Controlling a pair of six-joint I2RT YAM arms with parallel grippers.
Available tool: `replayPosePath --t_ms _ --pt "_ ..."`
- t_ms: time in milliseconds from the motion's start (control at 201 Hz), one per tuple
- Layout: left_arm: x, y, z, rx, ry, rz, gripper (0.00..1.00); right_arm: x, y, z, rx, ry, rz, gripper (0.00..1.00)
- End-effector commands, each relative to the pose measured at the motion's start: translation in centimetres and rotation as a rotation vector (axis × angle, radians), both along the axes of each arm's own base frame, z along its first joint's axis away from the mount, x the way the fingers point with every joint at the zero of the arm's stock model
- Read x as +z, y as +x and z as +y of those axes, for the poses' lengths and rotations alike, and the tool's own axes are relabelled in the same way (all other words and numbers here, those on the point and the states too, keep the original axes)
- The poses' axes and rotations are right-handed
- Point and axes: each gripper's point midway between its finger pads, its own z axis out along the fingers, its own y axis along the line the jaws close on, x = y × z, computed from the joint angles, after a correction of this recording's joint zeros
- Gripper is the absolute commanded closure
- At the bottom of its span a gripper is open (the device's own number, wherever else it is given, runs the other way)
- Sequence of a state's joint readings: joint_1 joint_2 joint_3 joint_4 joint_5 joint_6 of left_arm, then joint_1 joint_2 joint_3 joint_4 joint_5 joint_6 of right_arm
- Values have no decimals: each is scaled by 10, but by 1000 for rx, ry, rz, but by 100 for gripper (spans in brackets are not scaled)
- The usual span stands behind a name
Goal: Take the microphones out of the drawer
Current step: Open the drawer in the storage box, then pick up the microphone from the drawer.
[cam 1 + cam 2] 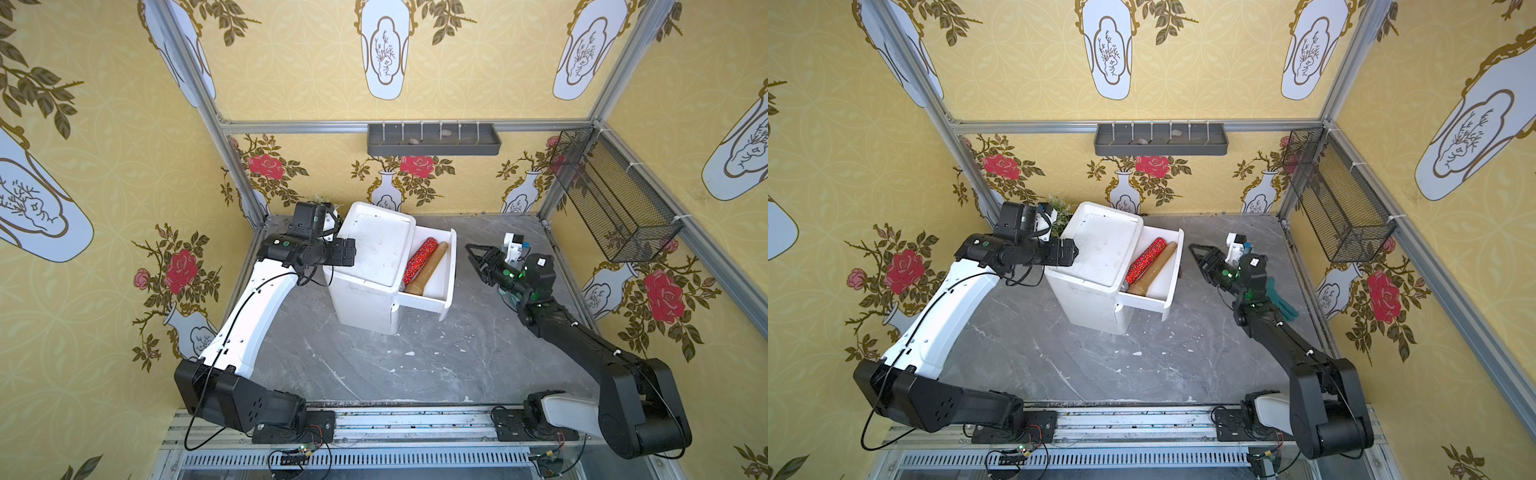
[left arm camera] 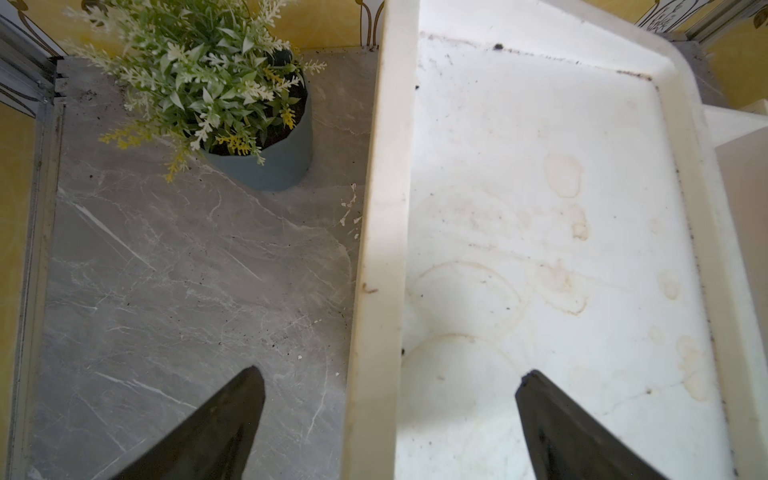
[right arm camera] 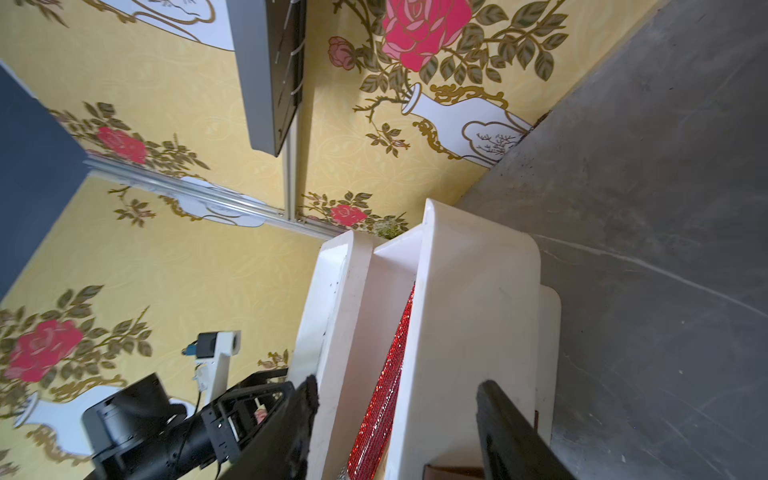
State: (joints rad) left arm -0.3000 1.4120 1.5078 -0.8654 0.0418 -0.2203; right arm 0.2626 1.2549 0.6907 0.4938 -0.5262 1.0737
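White drawer [image 1: 451, 266] open, red microphone [image 1: 419, 259] beside wooden stick [image 1: 428, 272] inside, left claw [image 2: 390, 376], right claw [image 3: 398, 384] both parted, empty

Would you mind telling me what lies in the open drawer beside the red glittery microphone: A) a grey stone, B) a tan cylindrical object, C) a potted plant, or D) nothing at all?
B: in a top view, a tan cylindrical object lies alongside the red glittery microphone inside the open drawer.
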Motion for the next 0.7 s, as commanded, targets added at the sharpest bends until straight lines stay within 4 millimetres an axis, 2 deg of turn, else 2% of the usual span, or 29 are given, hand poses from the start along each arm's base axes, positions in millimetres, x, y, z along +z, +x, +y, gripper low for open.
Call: replayPosePath --t_ms 0,10,15,30,45,100,349,353,373,513,597,692 --pt "11 5 1 3 -4 -52 0 -36 -5 -2 -39 -253 234 34" --pt "12 5 1 4 -3 -55 0 -41 -6 -1 -38 -270 255 34" --pt "12 4 1 4 -2 -55 0 -34 -4 0 -40 -273 251 34" --pt "12 4 2 7 -1 -60 0 -37 -6 2 -37 -297 273 33" --pt "14 4 2 6 -1 -67 0 -29 -2 5 -43 -319 281 33" --pt "16 3 4 14 1 -84 0 -25 -3 16 -36 -383 326 33" --pt "32 -11 11 28 -28 -198 0 11 -6 78 -8 -553 313 33" --pt "32 -11 11 27 -29 -201 0 6 -8 78 -4 -564 325 33" --pt "35 -12 11 27 -32 -212 0 11 -7 85 0 -568 319 33" --pt "46 -16 8 16 -79 -285 0 4 -12 116 31 -667 377 36" --pt "48 -18 10 24 -90 -322 0 -2 -18 123 18 -715 419 36" --pt "48 -21 12 25 -94 -349 0 -12 -26 122 1 -732 496 39"
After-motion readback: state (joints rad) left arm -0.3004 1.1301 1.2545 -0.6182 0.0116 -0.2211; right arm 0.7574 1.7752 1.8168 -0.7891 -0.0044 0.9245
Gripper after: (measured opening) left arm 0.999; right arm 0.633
